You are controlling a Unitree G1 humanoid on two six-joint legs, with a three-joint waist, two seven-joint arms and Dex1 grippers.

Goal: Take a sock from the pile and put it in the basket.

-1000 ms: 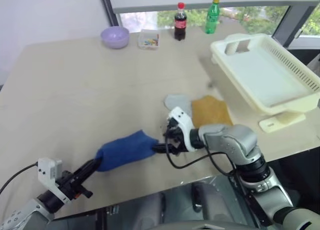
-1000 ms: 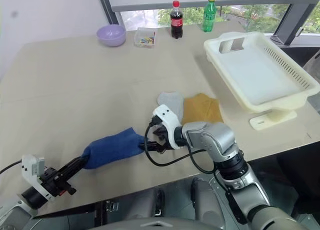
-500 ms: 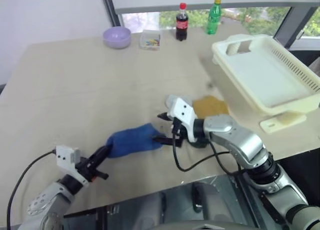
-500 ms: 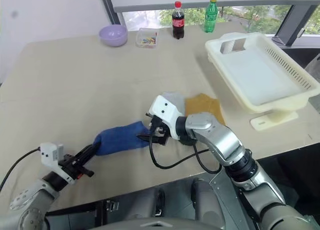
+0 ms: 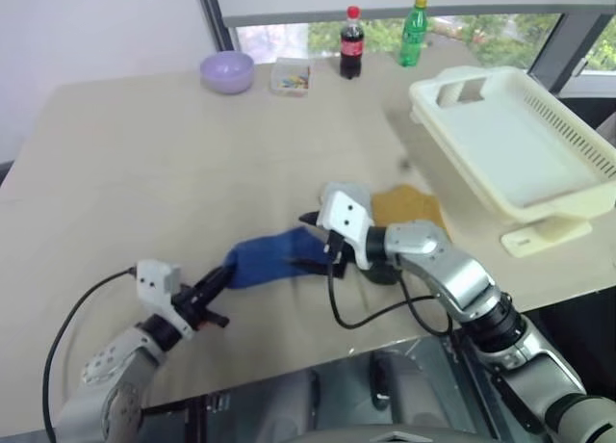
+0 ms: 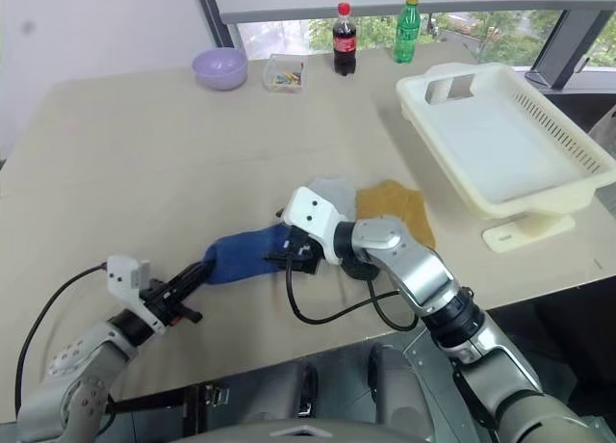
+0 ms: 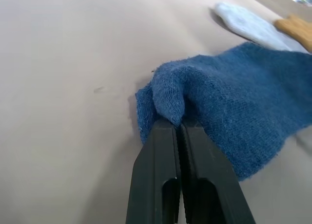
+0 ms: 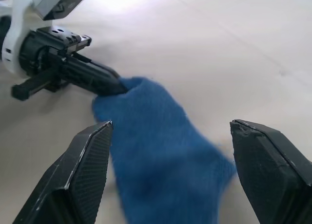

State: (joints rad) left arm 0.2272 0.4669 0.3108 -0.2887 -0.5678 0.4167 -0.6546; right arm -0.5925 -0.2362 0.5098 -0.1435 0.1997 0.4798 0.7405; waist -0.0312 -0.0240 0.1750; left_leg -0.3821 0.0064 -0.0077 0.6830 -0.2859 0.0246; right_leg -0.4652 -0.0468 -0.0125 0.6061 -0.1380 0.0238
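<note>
A royal blue sock (image 5: 269,258) lies on the tan table near its front edge. My left gripper (image 5: 223,277) is shut on the sock's left end, a fold of blue fabric pinched at its tips (image 7: 178,126). My right gripper (image 5: 310,241) stands open at the sock's right end, one finger on each side of it (image 8: 170,125). Behind that hand lies the pile: a pale grey sock (image 5: 348,190) and a mustard sock (image 5: 409,207). The cream-white basket (image 5: 577,140) stands at the far right with nothing in it.
A lilac bowl (image 5: 227,72), a small clear box (image 5: 289,76), a cola bottle (image 5: 350,42) and a green bottle (image 5: 413,31) line the far edge. A cream flat piece (image 5: 529,239) lies in front of the basket. The table's front edge runs just below both hands.
My left gripper has pushed forward and to the right, dragging the blue sock toward the right hand. The right wrist has rolled, and its fingers have opened at the sock's end.
</note>
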